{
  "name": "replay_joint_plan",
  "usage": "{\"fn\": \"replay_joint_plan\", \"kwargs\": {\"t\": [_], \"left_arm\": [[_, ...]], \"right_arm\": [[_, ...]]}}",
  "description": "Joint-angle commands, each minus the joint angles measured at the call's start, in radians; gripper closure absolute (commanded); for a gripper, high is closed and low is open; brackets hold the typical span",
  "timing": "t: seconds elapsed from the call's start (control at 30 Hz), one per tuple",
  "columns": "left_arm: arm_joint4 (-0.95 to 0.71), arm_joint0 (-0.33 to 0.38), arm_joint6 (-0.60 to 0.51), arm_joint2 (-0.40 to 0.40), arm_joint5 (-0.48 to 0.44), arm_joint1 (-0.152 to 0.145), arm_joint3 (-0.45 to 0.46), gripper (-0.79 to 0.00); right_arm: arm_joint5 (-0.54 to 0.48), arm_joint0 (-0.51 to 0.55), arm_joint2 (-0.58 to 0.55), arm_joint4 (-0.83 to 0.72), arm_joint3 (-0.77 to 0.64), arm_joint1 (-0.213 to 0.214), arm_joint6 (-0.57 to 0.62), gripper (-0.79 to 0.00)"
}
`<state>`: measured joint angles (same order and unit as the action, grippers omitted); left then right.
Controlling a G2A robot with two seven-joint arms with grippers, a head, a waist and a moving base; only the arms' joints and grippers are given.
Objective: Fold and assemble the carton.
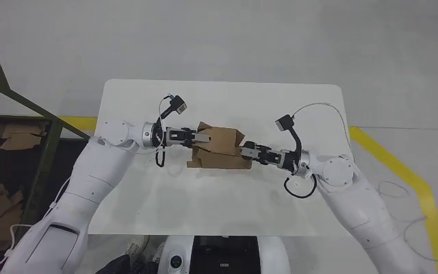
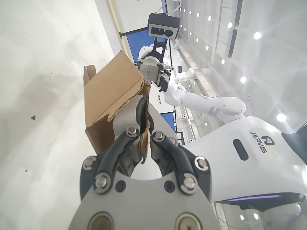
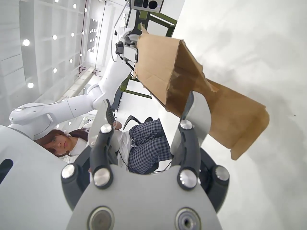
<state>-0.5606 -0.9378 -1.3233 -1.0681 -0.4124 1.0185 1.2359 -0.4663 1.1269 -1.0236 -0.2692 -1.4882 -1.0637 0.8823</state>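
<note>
While pinched at one end, reads as a half-erected carton (image 1: 217, 147): brown tube partly opened, flaps loose, held in the air above mid-table (image 1: 137, 198) between both arms. Not resting on the surface but held well off it.

Clamped at its left end by left gripper (image 1: 194, 137), with fingers (image 2: 123, 120) shut tight on a ragged edge of the cardboard wall. Probably there as an anchor, holding the body up while the far end gets worked.

Touched at the opposite end by right gripper (image 1: 245, 151), with fingers (image 3: 196, 111) spread wide: one laid against the carton's open mouth, the other well clear. Looks like a grasp being set up, not a pushing or spreading pose.

Judging step as squaring the tube before closing the end flaps. Early in assembly, with nothing visibly tucked. Worth watching that ragged edge under the clamp, as it could tear further under load.
</note>
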Motion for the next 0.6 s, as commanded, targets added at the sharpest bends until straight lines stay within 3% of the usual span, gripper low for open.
{"fn": "replay_joint_plan", "kwargs": {"t": [0.0, 0.5, 0.57], "left_arm": [[0.003, -0.001, -0.001, 0.003, 0.002, 0.001, 0.002, 0.0], [-0.022, -0.002, -0.027, 0.015, 0.011, 0.009, 0.016, 0.0], [-0.023, -0.002, -0.028, 0.014, 0.01, 0.009, 0.015, 0.0]], "right_arm": [[-0.002, -0.013, 0.01, 0.0, 0.005, -0.004, 0.004, -0.505], [0.018, -0.061, 0.054, -0.033, 0.027, -0.024, 0.036, -0.471], [0.02, -0.066, 0.06, -0.05, 0.036, -0.027, 0.039, -0.428]]}}
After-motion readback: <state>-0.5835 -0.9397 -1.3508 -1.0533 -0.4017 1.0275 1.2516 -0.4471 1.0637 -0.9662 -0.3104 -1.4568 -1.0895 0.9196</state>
